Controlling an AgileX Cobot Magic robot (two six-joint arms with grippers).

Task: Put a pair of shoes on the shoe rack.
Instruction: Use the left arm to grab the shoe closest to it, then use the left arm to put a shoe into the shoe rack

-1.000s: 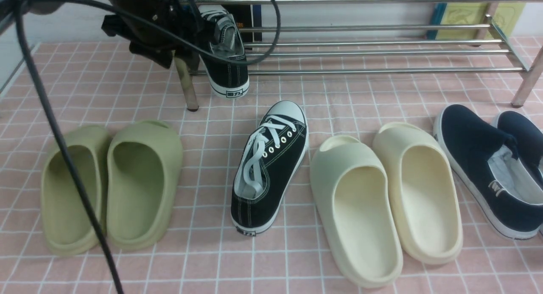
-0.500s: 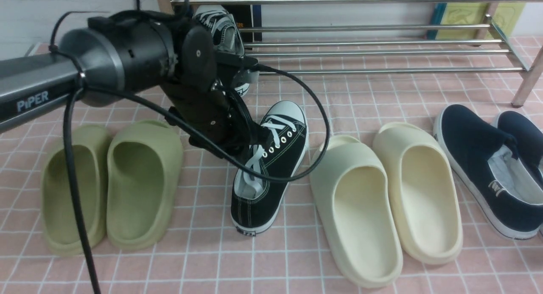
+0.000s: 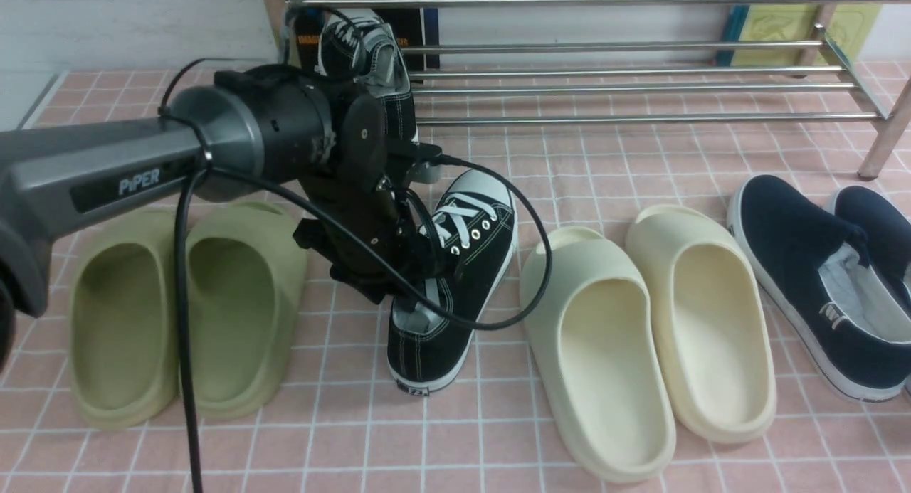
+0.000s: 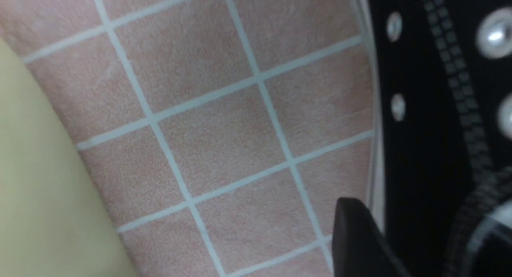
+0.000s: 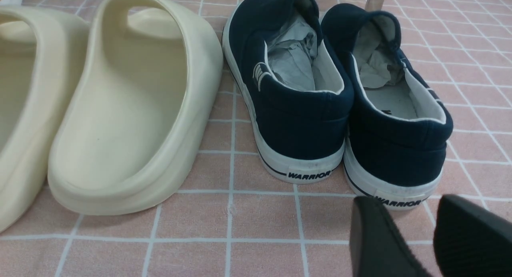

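Note:
One black canvas sneaker (image 3: 374, 52) of the pair of shoes lies on the left end of the silver shoe rack (image 3: 640, 87). The other sneaker (image 3: 477, 265) stands on the pink tiled floor, toe toward the rack. My left gripper (image 3: 409, 287) hangs over this sneaker's lace and opening area, its fingertips hidden behind the wrist. In the left wrist view one black finger (image 4: 356, 245) sits just outside the sneaker's side wall (image 4: 424, 109); the other finger is not visible. My right gripper (image 5: 416, 233) is open and low in front of the navy slip-ons, on their heel side, with nothing in it.
Two green slides (image 3: 235, 308) lie left of the floor sneaker, close to the left arm. Two cream slides (image 3: 591, 351) lie to its right. The navy slip-ons (image 3: 804, 279) (image 5: 296, 89) stand at the far right. A rack leg (image 3: 882, 144) stands at the right.
My left arm came away from the sneaker on the rack and swung down toward me onto the floor sneaker. The shoes have not moved.

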